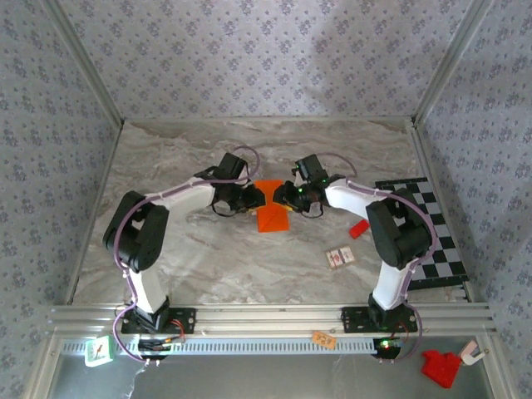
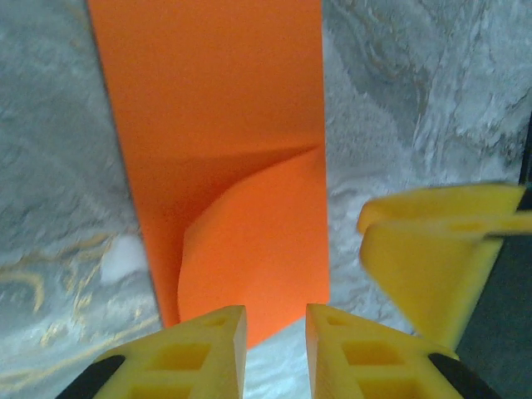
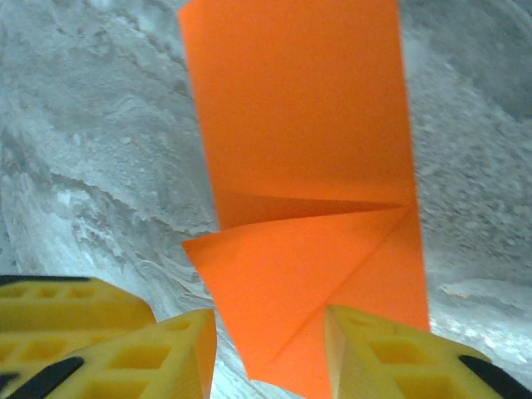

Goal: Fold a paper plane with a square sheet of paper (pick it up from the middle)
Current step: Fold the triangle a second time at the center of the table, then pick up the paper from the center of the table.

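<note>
Your thin, bright orange sheet of paper [image 1: 272,212] lies on the grey marbled worktop [image 1: 183,249] at its middle, between the two arms. It is folded into a long strip.

In the left wrist view, a corner flap at the near end of the strip [image 2: 241,166] is turned over. Its edge curves softly and is not pressed flat. The left arm's yellow fingers [image 2: 237,337] stand a narrow gap apart just over that end. They clamp nothing; you can see the paper's tip and bare worktop through the gap. One yellow finger of the other arm [image 2: 432,249] sits just beside the strip's edge.

In the right wrist view, the flap reads as a creased triangle on the strip [image 3: 307,166]. The right arm's yellow fingers [image 3: 195,345] are parted wider, one beside the folded end's left edge and the other over the paper, and hold nothing.

From above, both sets of fingers, left [image 1: 252,199] and right [image 1: 285,198], flank the paper closely. A small red block [image 1: 359,229] and a black-and-white checkered board [image 1: 432,241] lie off to the right, well apart from it.
</note>
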Robot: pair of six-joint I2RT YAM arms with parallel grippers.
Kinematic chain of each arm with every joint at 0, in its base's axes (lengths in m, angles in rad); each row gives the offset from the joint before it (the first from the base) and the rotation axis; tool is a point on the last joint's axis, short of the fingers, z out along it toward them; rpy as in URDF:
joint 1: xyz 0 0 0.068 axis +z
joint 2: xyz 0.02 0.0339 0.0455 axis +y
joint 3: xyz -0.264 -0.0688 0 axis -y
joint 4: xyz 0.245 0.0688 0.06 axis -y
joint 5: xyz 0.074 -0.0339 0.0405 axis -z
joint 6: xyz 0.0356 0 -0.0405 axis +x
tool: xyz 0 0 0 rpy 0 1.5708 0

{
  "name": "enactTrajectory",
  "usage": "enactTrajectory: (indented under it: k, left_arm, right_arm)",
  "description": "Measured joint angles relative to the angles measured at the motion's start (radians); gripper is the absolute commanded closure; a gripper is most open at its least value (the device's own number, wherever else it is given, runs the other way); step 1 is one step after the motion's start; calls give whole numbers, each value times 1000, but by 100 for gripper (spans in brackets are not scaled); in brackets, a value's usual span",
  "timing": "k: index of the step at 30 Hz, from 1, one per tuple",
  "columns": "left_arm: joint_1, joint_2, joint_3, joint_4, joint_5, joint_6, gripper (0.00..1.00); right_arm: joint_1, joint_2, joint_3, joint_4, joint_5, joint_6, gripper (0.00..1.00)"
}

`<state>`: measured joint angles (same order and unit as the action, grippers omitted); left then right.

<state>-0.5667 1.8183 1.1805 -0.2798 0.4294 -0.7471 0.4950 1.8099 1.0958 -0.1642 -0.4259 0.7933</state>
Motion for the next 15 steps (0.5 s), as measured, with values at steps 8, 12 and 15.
enactTrajectory:
  k: [8,12,15]
  left_arm:
    - [0,82,22,42,-5,-42,82]
    - [0,105,36,46,-33,-55,86]
    - [0,121,36,45,-52,-66,88]
  right_arm:
    - [0,0,-32,32,4,53,58]
    - [0,2,-32,46,4,64,57]
    - [2,6,-33,57,4,76,57]
